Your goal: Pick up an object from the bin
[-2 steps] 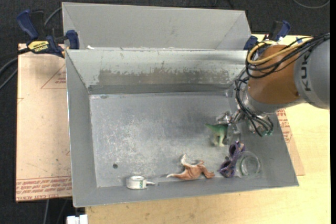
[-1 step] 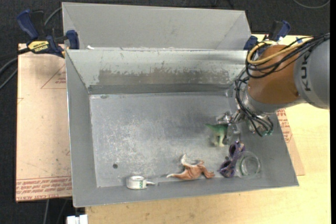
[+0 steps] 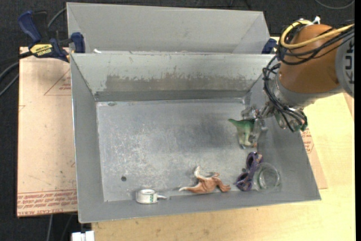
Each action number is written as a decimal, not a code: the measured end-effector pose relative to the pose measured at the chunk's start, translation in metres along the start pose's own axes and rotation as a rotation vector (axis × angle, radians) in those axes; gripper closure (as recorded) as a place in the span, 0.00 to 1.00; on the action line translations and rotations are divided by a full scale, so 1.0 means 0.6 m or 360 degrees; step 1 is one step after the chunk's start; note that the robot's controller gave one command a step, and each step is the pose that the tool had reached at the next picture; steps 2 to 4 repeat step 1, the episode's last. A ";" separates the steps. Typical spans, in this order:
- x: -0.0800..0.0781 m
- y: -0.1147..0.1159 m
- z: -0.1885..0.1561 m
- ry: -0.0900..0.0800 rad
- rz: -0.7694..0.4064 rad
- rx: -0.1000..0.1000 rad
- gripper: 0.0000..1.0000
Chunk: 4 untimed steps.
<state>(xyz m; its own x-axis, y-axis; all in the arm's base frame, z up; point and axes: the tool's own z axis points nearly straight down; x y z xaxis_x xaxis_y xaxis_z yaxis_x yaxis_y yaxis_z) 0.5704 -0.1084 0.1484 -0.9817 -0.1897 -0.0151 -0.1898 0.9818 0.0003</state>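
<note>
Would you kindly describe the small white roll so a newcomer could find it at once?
Start at the grey bin and follow its near wall leftwards. There lies the white roll, a small ring; its neighbour, an orange toy, is sprawled.

I can see a yellow label on the blue clamp and red print on the cardboard. The grey bin (image 3: 169, 82) carries no marking I can make out.
</note>
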 end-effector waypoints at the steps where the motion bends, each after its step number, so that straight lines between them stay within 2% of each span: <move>1: -0.009 -0.021 -0.115 0.0002 0.0044 0.0000 1.00; 4: -0.009 -0.021 -0.115 0.0002 0.0044 0.0000 1.00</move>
